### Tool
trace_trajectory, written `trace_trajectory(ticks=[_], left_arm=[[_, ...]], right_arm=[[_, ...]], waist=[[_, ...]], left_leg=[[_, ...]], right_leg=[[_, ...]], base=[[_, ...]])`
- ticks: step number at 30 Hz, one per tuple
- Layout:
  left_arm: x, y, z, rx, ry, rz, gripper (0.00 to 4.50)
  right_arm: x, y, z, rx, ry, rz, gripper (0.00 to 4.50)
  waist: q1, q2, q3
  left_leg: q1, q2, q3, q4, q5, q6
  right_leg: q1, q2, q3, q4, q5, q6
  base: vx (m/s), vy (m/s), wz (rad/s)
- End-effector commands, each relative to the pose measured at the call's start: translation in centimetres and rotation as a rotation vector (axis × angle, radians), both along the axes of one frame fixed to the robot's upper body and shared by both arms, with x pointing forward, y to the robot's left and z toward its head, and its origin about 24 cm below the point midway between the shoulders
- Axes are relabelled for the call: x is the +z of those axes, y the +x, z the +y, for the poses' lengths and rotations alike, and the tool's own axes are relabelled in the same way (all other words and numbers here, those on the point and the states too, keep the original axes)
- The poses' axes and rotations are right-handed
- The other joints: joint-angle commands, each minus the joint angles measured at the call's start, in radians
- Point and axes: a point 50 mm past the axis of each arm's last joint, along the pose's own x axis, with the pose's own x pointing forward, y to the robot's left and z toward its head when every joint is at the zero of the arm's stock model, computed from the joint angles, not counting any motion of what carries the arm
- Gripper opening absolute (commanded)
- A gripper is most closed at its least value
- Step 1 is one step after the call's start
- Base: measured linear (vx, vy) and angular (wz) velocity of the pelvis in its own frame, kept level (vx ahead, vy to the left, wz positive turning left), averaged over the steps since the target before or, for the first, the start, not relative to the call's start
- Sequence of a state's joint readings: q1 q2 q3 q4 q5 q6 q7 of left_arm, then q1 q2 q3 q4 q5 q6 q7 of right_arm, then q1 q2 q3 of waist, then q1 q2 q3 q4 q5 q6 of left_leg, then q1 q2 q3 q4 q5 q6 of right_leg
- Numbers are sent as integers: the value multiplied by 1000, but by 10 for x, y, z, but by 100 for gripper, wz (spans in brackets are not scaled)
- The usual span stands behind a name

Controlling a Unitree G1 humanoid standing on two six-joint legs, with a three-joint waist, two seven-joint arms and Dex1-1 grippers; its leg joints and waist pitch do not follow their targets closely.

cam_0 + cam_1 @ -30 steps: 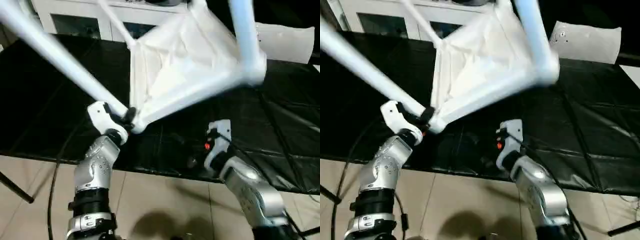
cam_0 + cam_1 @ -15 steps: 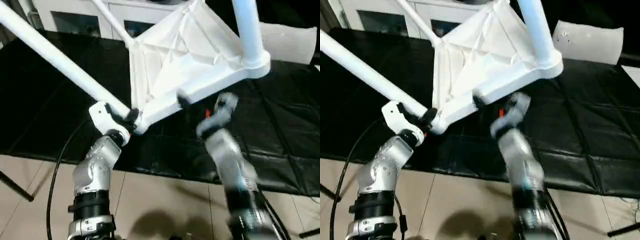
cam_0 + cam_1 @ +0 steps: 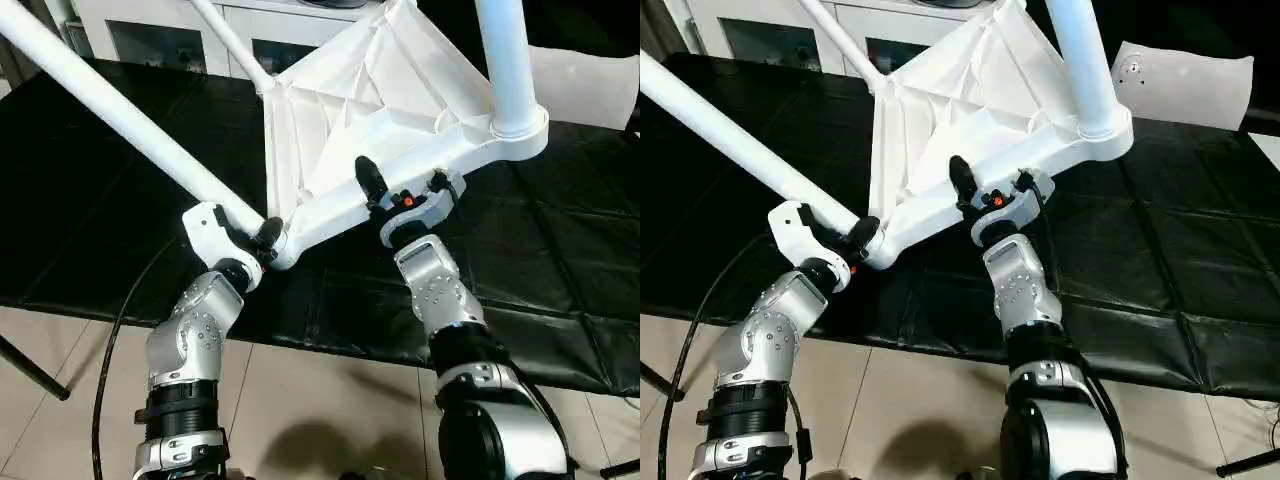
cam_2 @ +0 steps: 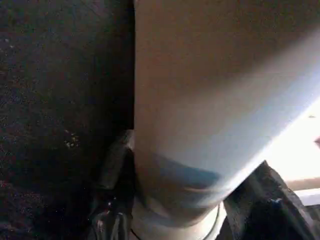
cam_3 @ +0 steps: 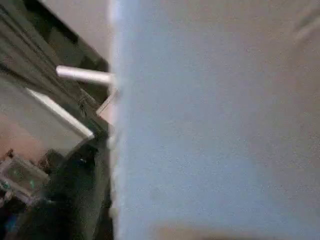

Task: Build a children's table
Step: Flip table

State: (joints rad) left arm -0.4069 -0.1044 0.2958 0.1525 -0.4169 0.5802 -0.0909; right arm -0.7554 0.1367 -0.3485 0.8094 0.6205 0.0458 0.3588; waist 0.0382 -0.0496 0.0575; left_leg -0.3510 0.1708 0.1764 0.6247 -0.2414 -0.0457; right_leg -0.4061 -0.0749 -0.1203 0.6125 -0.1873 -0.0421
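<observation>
The children's table is held tilted above a work surface, its X-ribbed underside turned toward the camera. Legs stand in its corner sockets: one long leg runs up and to the left out of the near-left corner, a second rises from the right corner, and a thinner-looking third shows at the far side.

The left gripper is clamped around the base of the long left leg, just where it enters the corner socket; in the left wrist view the leg fills the space between the two black fingers. The right gripper sits at the near edge of the tabletop, between the two near corners. One black finger lies against the ribbed underside while the gripper's white body sits on the other side of the rim, so its jaws straddle the edge; whether they press on it cannot be told.

The work surface is a black sheet marked with a grid of creases, spread over a table whose near edge crosses the lower part of the head views. Below it lies a pale tiled floor, with a dark cable trailing on the left. Beyond the far edge stand white cabinets with glass doors, and at the far right a flat white panel with small marks rests on the black sheet.
</observation>
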Motion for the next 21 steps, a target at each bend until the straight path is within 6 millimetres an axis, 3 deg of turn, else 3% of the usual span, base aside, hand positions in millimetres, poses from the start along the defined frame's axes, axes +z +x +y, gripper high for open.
trace_trajectory(ticks=[1, 6, 16, 21], left_arm=[[-8, -5, -23, -131, -61, 48, 209], [-9, -6, -23, -143, -55, 50, 209], [-11, -5, -22, -140, -42, 55, 209], [-12, -5, -21, -144, -4, 56, 209]], right_arm=[[14, 8, 5, -12, 32, -34, 358], [15, 12, 3, -25, 37, -32, 313], [14, 15, 2, -32, 29, -31, 228], [15, 16, 1, -38, 23, -36, 210]], waist=[[0, -2, -71], [-1, 0, -71], [-4, 0, -73], [-6, -1, -72]], left_leg=[[0, 71, -19, -69, 70, 129], [0, 72, -20, -69, 57, 120], [0, 73, -19, -68, 64, 134], [1, 72, -18, -68, 52, 132]], right_leg=[[62, -98, 77, -52, -68, -231], [62, -97, 77, -52, -80, -225], [62, -96, 75, -50, -71, -237], [60, -96, 75, -53, -91, -230]], base=[[0, 0, 0], [0, 0, 0], [0, 0, 0], [0, 0, 0]])
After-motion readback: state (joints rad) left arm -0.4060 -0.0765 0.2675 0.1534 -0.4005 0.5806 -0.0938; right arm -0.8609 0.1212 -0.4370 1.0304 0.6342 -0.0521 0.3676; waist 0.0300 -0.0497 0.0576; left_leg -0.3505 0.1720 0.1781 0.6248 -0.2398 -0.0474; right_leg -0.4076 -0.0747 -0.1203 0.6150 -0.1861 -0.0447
